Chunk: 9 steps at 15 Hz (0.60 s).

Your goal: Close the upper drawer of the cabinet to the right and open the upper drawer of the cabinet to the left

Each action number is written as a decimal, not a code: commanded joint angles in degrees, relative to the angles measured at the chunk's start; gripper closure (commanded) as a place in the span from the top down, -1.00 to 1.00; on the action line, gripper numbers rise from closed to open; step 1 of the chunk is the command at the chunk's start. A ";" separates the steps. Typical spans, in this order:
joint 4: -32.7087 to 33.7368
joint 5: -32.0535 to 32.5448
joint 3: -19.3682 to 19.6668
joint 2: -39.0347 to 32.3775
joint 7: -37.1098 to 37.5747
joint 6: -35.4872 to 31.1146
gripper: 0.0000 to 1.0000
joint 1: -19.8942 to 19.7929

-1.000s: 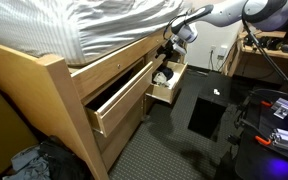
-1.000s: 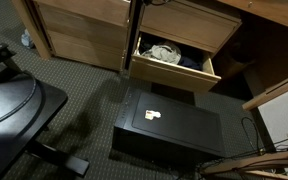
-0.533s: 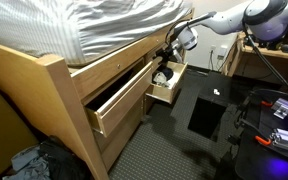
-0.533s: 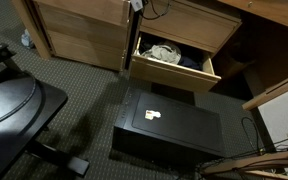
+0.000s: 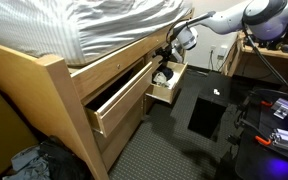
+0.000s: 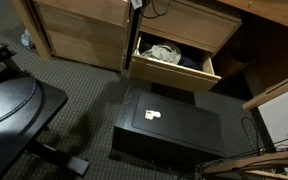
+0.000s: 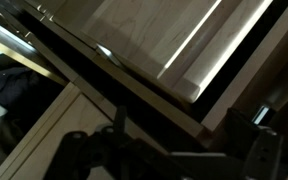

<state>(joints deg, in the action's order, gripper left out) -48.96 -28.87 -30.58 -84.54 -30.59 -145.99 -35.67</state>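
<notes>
Drawer (image 6: pixel 174 68) with clothes (image 6: pixel 164 52), just below the gripper (image 5: pixel 170 51), gapes open: seemingly 0 of 2 steps done. Grip released or clenched? Released.

arm (image 5: pixel 224 18): stretched out nearly level from the frame's right side | wrist (image 5: pixel 185 36): bent downward | gripper (image 5: pixel 169 52): tilted down, fingers (image 7: pixel 79 150) spread wide apart in wrist view

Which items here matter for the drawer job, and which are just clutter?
Job: gripper, right upper drawer, left upper drawer.
Clutter: black box, chair, clothes, bedding.
</notes>
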 commanded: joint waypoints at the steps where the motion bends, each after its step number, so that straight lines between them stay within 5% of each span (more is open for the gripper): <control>1: -5.22 -0.51 4.80 4.85 11.69 -11.38 1.00 3.88; 4: -11.98 -2.10 16.29 11.37 25.16 -15.36 1.00 11.18; 5: -4.33 0.01 9.95 4.92 18.24 -12.76 1.00 7.42; 9: -4.96 0.08 11.40 5.41 19.92 -12.95 1.00 8.56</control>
<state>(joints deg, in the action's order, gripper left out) -53.91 -28.79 -19.18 -79.13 -10.67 -158.94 -27.13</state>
